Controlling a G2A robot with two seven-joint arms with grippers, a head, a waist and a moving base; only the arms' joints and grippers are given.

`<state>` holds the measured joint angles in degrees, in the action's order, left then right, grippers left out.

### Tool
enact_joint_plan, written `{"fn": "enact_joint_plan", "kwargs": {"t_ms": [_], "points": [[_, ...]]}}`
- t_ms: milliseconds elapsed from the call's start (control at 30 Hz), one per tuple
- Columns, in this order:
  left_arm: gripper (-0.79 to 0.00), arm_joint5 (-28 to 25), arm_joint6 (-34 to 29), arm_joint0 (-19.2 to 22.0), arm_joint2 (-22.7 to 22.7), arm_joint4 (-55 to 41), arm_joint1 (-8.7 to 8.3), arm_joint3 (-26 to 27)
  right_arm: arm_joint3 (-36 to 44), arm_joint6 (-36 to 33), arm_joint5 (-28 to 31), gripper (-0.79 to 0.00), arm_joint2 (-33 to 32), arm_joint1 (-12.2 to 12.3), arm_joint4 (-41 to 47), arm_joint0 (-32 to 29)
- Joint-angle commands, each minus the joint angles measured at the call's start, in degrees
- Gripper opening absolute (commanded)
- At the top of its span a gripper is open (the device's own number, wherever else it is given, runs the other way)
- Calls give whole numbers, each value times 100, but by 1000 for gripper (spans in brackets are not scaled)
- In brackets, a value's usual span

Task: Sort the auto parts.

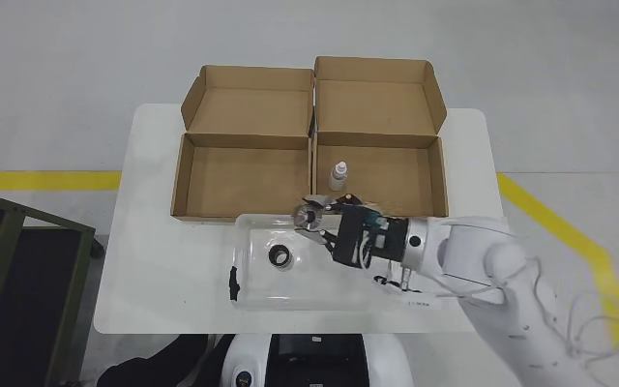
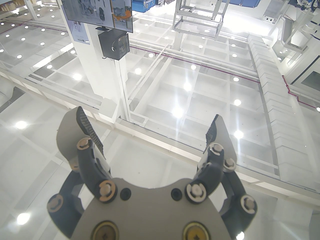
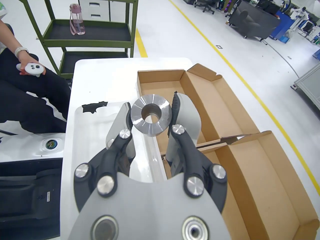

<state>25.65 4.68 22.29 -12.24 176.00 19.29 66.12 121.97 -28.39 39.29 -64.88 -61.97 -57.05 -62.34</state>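
1. Your right hand [image 3: 151, 106] is closed on a metal ring [image 3: 151, 118]. One finger presses each side of its rim, and its bore faces the wrist camera.
2. From above, the ring hangs over the far edge of the clear tray [image 1: 261, 290]. It is right at the near walls of the two boxes, close to where they meet.
3. Your left hand [image 2: 148, 116] is spread wide with nothing between its fingers, and it points up at the ceiling.
4. A second ring [image 1: 280, 257], dark around the rim, lies in the tray, apart from your right hand.
5. The left box [image 1: 242, 179] and the right box [image 1: 397, 184] sit side by side, touching, at the far side of the bench [image 1: 155, 193]. Both have their lids folded back.
6. A small white part [image 1: 337, 175] stands upright in the right box, near the wall it shares with the left box.
7. A strip of black tape [image 1: 233, 282] sits on the tray's left rim.
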Motion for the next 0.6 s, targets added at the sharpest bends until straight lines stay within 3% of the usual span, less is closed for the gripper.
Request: {"fn": "enact_joint_plan", "kwargs": {"t_ms": [0, 567], "points": [[0, 0, 0, 0, 0, 0, 0, 0, 68, 74, 11, -785, -149, 17, 81, -36], [0, 0, 0, 0, 0, 0, 0, 0, 356, 598, 247, -785, -1124, 136, 564, -356]]}}
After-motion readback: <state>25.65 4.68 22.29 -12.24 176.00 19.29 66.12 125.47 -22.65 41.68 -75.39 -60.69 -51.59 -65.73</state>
